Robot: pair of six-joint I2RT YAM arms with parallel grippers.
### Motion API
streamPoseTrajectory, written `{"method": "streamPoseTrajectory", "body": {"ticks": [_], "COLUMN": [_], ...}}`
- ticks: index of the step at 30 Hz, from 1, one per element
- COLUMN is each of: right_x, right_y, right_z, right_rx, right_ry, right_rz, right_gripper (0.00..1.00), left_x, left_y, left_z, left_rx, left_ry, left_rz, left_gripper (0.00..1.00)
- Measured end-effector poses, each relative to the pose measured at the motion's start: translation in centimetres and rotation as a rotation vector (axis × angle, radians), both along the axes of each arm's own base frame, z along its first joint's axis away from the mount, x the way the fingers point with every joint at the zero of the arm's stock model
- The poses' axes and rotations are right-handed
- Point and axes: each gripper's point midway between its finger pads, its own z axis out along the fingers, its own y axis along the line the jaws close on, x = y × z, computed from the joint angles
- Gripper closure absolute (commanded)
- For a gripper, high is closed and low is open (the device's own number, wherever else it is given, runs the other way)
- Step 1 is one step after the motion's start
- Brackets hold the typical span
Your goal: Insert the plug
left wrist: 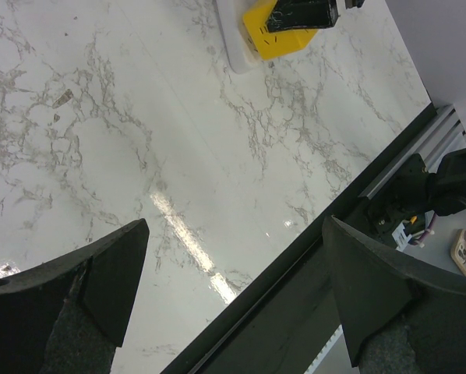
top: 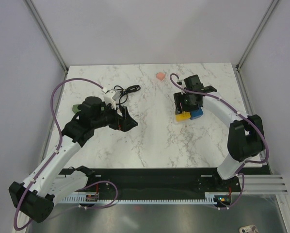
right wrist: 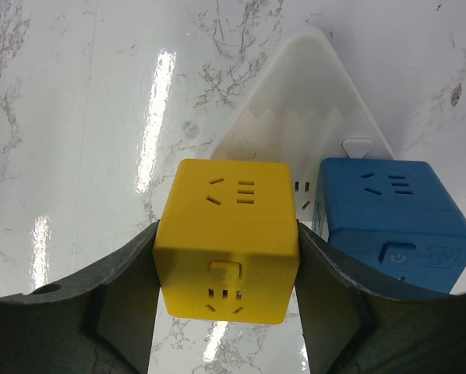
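Right wrist view is centred on the yellow cube (right wrist: 225, 249), and the right claw (right wrist: 227, 300) is cut off at the bottom edge. Its two fingers press the cube's left and right faces, so it's about half closed and gripping the cube. Can't tell whether the cube rests on the white tray (right wrist: 295, 101) or is lifted off it. Blue cube (right wrist: 393, 226) stands just beside it on the tray, with the right finger in the gap between them. Plug — can't pick it out in any view. A dark green thing (top: 75, 108) is mostly hidden behind the left arm and unidentifiable. The small pink thing (top: 159, 75) at the far side of the bench (top: 150, 145) is too small to make out. Black cable (top: 130, 90) lies near the left wrist. Left arm reaches forward and bends right, with the left claw (top: 128, 121) spread wide and holding nothing above the bench. Right arm is folded at the elbow and reaches back left — wrist pointing down over the cubes.
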Motion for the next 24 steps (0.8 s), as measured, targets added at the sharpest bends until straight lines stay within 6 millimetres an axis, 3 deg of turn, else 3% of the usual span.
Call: {"method": "streamPoseTrajectory", "body": {"ticks": [24], "right_x": [-1.3], "right_y": [0.0], "right_z": [-0.3], "right_rx": [-0.036], "right_ry": [-0.014], "right_rz": [-0.013], "right_gripper": [1.00], "left_x": [0.0], "left_y": [0.0], "left_z": [0.0], "left_rx": [0.000], "left_ry": [0.000], "left_rz": [0.000], "left_gripper": [0.00]}}
